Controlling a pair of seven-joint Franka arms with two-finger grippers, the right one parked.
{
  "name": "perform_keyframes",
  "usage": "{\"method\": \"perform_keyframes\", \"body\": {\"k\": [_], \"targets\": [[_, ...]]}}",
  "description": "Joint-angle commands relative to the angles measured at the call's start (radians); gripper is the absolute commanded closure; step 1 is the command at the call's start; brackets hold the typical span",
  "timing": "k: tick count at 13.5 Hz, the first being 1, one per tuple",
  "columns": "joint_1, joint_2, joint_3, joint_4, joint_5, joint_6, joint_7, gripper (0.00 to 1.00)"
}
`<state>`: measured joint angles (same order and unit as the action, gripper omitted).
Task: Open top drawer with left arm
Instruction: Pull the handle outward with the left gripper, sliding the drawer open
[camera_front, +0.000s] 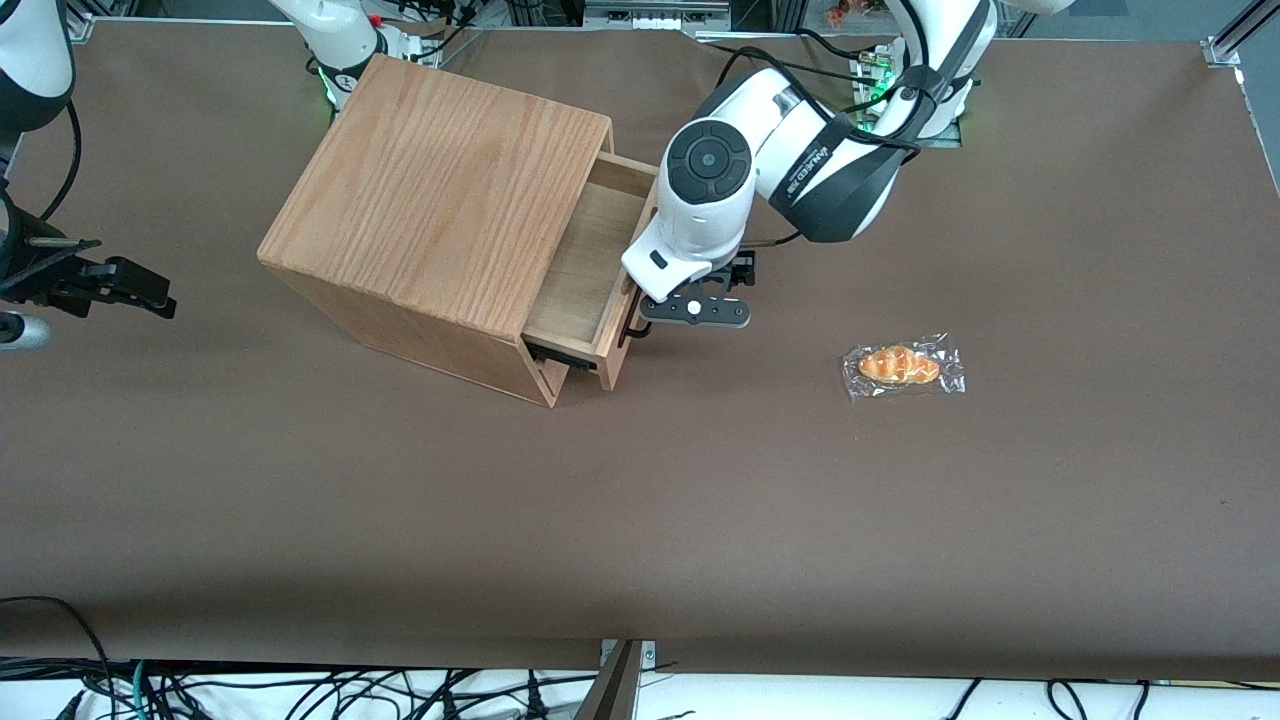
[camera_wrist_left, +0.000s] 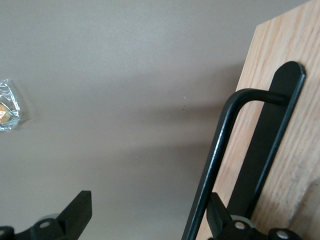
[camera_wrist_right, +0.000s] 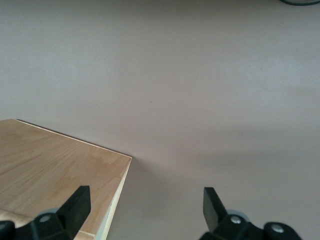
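Drawer (camera_front: 590, 265) sits well out; gripper (camera_front: 668, 306) at the handle (camera_wrist_left: 220, 150), fingers spread wide, one hooked inside the bar to pull, not clamping.

You see the light-oak wooden cabinet top (camera_wrist_right: 55, 172), its corner over the bare brown counter (camera_wrist_right: 200, 100).

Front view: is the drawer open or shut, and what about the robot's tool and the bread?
Light-oak top drawer of the box-shaped wooden cabinet: pulled partly out, nothing visible inside.
Black two-finger tool on the white left arm: open, at the thin black bar handle.
Clear-wrapped bread roll: sealed, lying on the table.
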<state>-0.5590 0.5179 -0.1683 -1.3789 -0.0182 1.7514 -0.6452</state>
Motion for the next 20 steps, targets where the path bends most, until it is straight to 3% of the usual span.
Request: {"method": "perform_keyframes", "body": {"k": [1,20], "targets": [[0.019,-0.015,0.001,-0.002,0.037,-0.033,0.033,0.0],[0.04,-0.041,-0.002,0.003,0.037,-0.118,0.052,0.0]]}}
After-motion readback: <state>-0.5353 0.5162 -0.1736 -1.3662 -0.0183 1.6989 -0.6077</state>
